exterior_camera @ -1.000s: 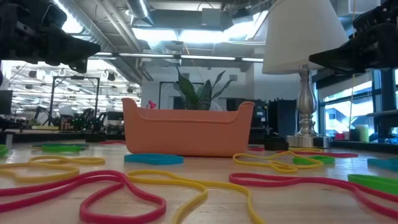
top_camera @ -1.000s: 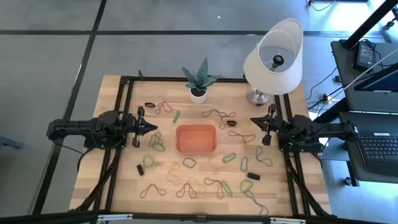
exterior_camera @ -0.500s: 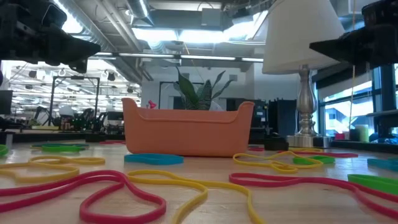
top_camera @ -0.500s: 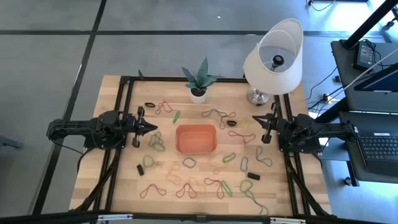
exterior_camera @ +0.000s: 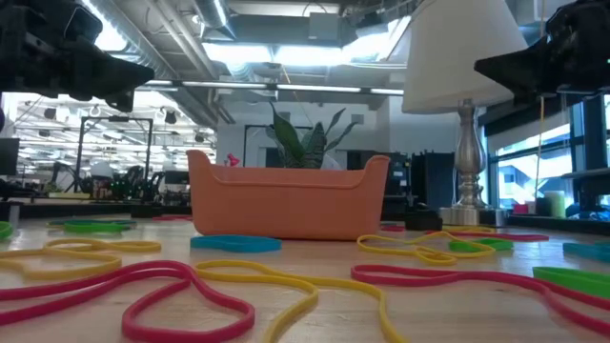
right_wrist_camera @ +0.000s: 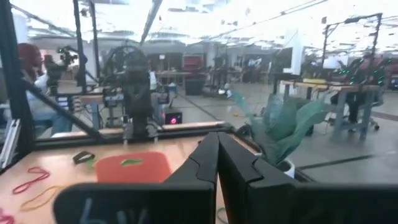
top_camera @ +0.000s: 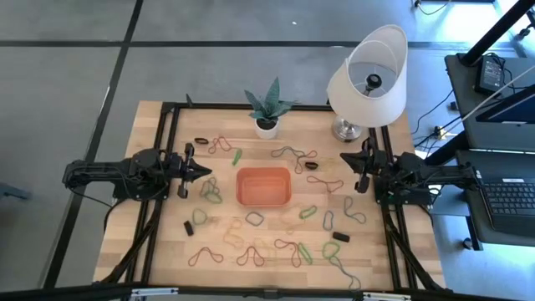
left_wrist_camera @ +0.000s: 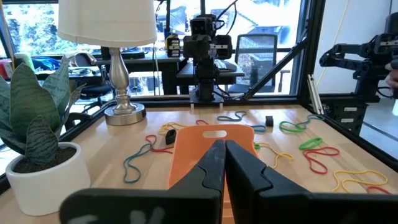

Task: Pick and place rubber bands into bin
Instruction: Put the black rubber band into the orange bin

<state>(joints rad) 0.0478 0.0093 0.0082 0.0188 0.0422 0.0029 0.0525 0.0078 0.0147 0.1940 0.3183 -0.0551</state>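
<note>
**On the wooden table: bands scattered, bin at the centre**

On the pale wooden table we see the orange-red bin sitting near the middle, with the rubber bands strewn all around it in green, red, tan and black. Most lie on the near half; a few lie between the bin and the far edge. We see none inside the bin from above.

At the far edge stand a white plant pot with a spiky green plant and, to its right, a lamp with a white shade on a silver base.

The left gripper hangs above the table just left of the bin, its fingers pressed together and holding nothing. The right gripper hangs to the right of the bin, near the lamp base, fingers likewise closed on nothing.

A black metal frame borders the table. Beyond it we see grey floor, a desk with a laptop at the right, and, in the low view, an open workshop with ceiling lights and ducting.
</note>
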